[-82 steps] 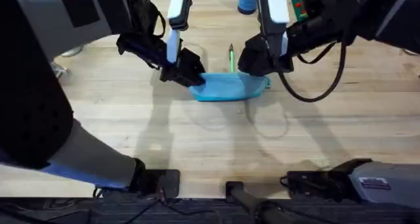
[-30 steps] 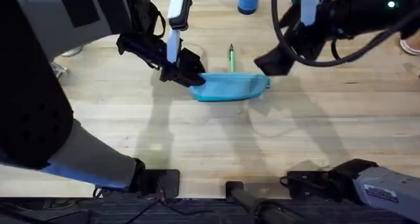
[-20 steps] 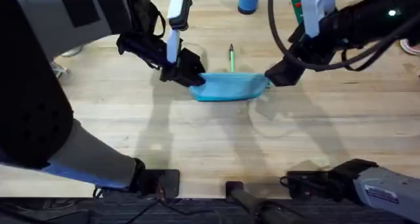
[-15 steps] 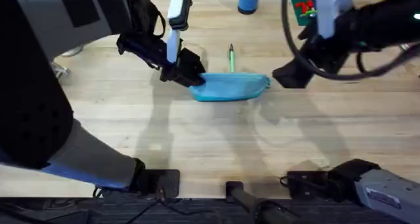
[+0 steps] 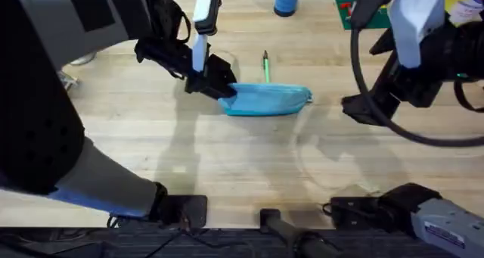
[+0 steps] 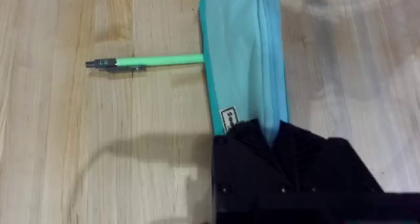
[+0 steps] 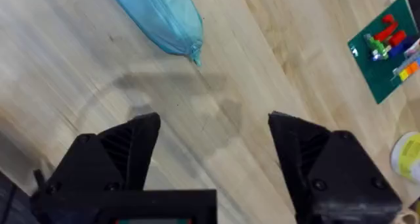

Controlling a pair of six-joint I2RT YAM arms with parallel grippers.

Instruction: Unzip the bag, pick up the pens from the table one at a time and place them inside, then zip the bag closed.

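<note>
We see the light blue soft fabric pencil pouch (image 5: 266, 101) held lengthwise above the pale wooden plank tabletop (image 5: 249, 167), a little beyond the table's middle in the overhead view. The left gripper (image 5: 219, 88) sits at the pouch's left end, and in the left wrist view its black fingers (image 6: 252, 137) are pressed together on the blue fabric at the zipper line, so the left gripper (image 6: 269, 133) pinches that end of the pouch (image 6: 244, 53) while the rest of the bag stretches away from the jaws, held up off the wood. The thin bright green stick pen with a dark tip (image 5: 266, 66) lies on the table just behind the pouch, its near end seeming to meet the bag's far edge; in the left wrist view the pen (image 6: 146, 62) runs crosswise from the pouch's side. The right gripper (image 5: 361, 108) hangs well apart from the pouch's right end, over bare wood. In the right wrist view we see its two black fingers (image 7: 128, 145) spread wide with nothing between them, so the right gripper (image 7: 216, 142) is empty, and the tapered right tip of the pouch (image 7: 164, 17) lies beyond the jaws, clear of both fingers.
</note>
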